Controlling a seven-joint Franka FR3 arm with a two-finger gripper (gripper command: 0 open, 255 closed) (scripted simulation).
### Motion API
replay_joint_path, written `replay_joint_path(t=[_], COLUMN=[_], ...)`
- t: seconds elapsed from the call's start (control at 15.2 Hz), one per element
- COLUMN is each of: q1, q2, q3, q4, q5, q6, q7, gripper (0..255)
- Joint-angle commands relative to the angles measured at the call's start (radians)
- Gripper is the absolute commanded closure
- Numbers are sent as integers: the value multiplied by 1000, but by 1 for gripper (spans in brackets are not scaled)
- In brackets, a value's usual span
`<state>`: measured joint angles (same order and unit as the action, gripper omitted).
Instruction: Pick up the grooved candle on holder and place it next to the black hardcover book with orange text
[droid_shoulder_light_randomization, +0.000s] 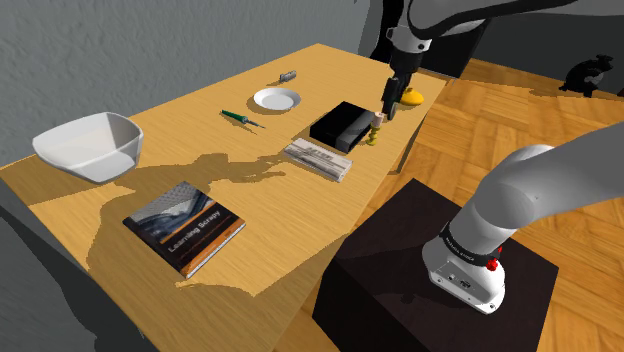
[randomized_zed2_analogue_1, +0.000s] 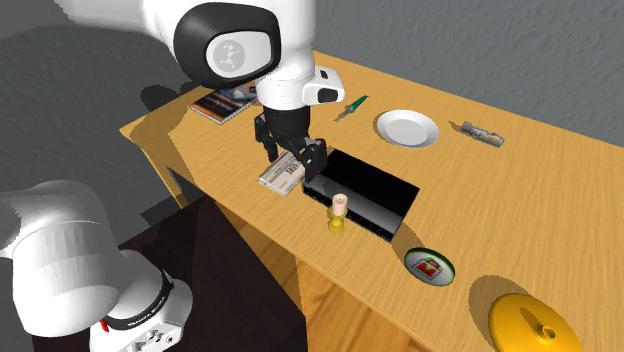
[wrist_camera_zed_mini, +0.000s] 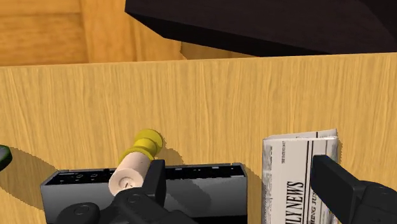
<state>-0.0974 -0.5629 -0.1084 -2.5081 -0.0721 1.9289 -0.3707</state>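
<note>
**Approach before the pick.** The pincer (randomized_zed2_analogue_1: 292, 155) hangs released, its black fingers (wrist_camera_zed_mini: 156, 181) standing apart. It sits above the far right end of the bench (droid_shoulder_light_randomization: 200, 160) in the shoulder view, roughly over the seam between a folded newspaper (wrist_camera_zed_mini: 299, 172) and a black slab (randomized_zed2_analogue_1: 365, 190). The grooved candle (randomized_zed2_analogue_1: 339, 212), a cream stub on a yellow holder, stands upright at the bench edge nearest the stand (droid_shoulder_light_randomization: 430, 290), just beside the slab. Nothing grips it. In the wrist view it lies outside one finger, not between the pair.

The goal is judged to be the dark-covered book (droid_shoulder_light_randomization: 183, 228) with the orange-looking title. It lies flat at the near left of the shoulder view, well apart from the candle.

The next move calls for a short sideways shift along the bench edge until the candle sits centred between the fingers. After that come a straight descent and a closing on the wax above the holder. A long carry down the bench to the book would follow.

**Hard to make out:**
- The candle's grooves cannot be seen.
- The hand's own body covers the candle's lower side in the wrist view.
- In the shoulder view the fingertips merge with the dark slab.
- Whether the slab is a box or another book cannot be told, and the pale marks along its edge are too small to read.
- The arm cuts off part of the book in the second exterior view.
</note>
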Motion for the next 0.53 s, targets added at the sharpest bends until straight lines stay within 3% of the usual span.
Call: replay_joint_path(t=[0.0,0.46], q1=[-8,-30], q2=[53,274], q3=[-28,-131], q4=[-1,38], q5=[-11,-15], q6=[64,271], q7=[-36,-178], gripper=[0,0])
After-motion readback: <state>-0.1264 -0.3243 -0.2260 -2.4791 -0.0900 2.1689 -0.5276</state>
